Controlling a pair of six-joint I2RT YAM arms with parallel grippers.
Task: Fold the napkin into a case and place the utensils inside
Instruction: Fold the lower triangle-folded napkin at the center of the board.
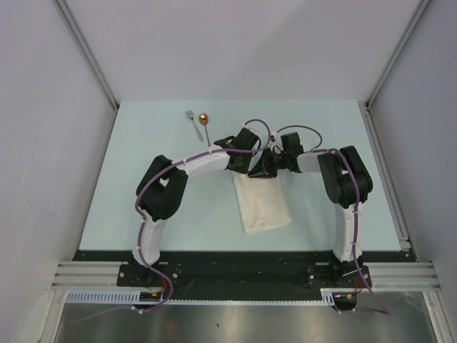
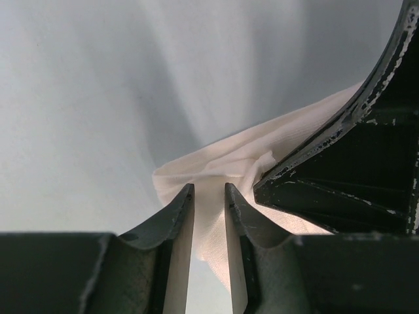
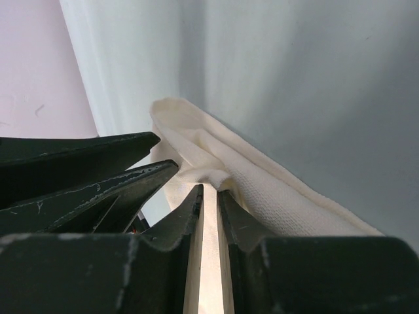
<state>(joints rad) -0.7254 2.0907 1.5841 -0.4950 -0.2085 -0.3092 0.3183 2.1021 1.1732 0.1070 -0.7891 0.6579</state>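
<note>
While the right gripper (image 3: pixel 209 190) pinches the far edge of the napkin (image 1: pixel 261 204), the left gripper's jaws still part open around its far-left corner, we judge that uneven pulling or a slipping hold could undo the fold. Nothing sits inside the napkin yet: the fork (image 1: pixel 193 123) and spoon (image 1: pixel 206 123) lie beyond its far-left corner.

Under the jaws lies a pale blue table (image 1: pixel 143 186). Plain grey walls (image 1: pixel 243 43) stand beyond them and on both sides of them. Nearer than the jaws, a shiny strip (image 1: pixel 243 325), maybe metal, catches soft light.
</note>
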